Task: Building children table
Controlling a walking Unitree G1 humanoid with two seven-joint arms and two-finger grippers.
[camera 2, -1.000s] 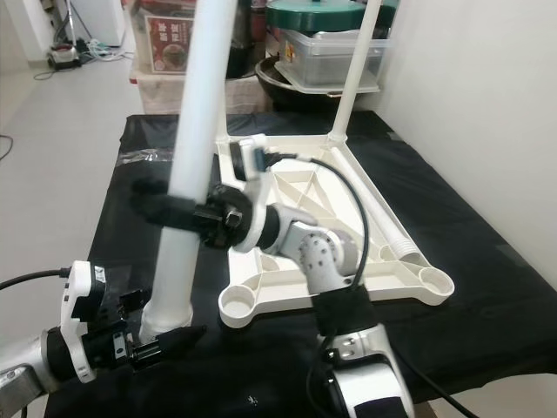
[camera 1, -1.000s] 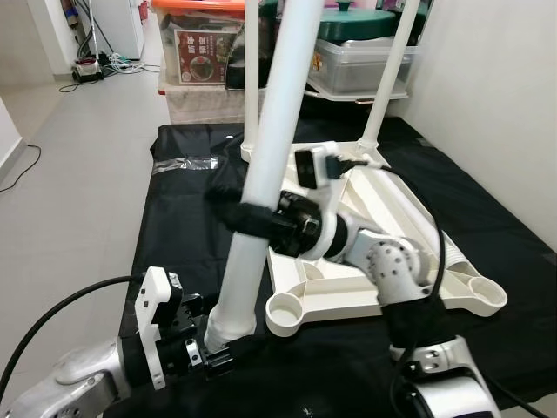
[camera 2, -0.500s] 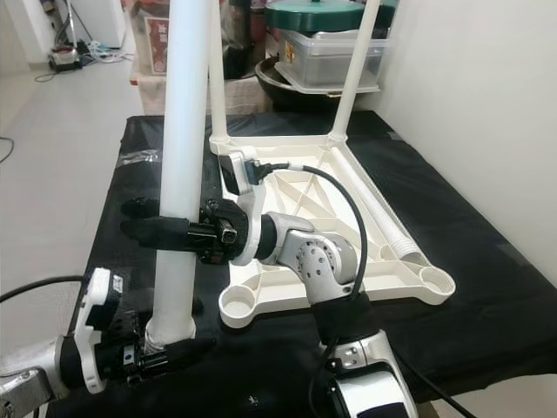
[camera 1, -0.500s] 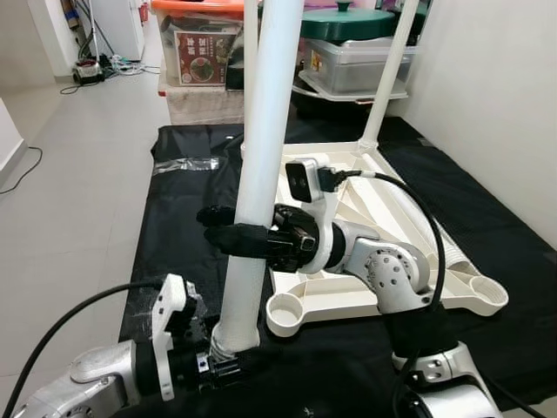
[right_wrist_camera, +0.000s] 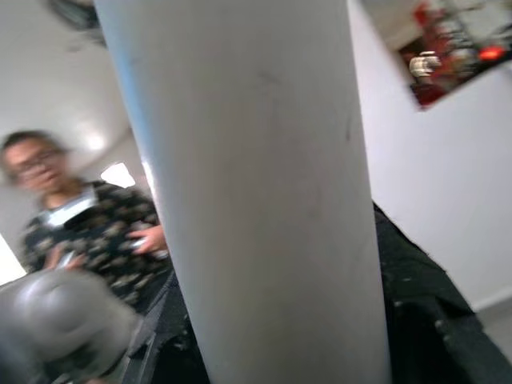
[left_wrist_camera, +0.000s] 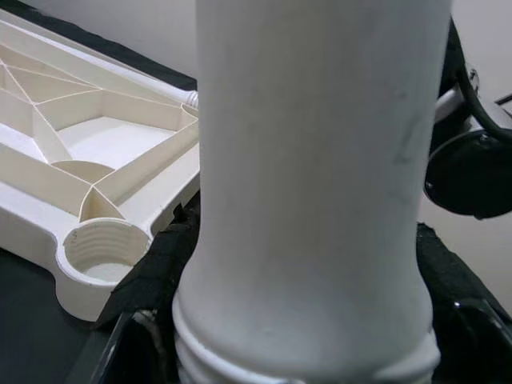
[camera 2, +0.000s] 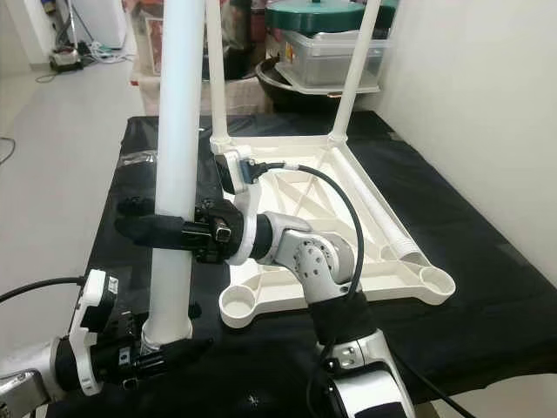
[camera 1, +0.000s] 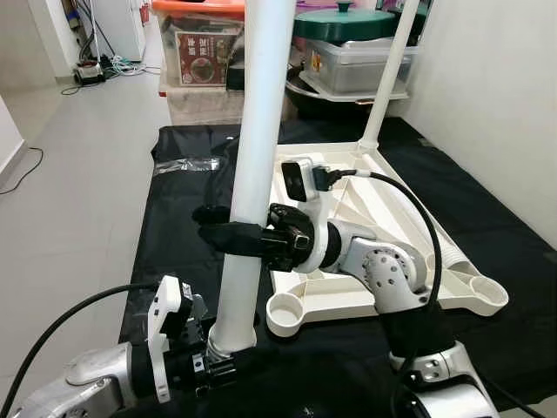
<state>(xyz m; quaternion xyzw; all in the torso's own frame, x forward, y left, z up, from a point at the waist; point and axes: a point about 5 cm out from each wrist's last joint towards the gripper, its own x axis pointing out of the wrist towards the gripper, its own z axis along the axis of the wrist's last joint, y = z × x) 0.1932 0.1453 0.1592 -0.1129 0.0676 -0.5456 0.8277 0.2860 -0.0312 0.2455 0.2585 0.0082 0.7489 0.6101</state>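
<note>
Leg (camera 1: 261, 131) swung upright; right end effector (camera 1: 222, 237) clamps mid-leg, left end effector (camera 1: 218, 370) grips base.

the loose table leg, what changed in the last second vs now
The loose table leg, leaning to the right a second ago, has been swung upright. The right gripper kept its grip mid-shaft and moved left with it. The left gripper stayed clamped at the threaded lower end beside the empty corner socket. The upturned tabletop and its two fitted legs have not moved on the black sheet.
</note>
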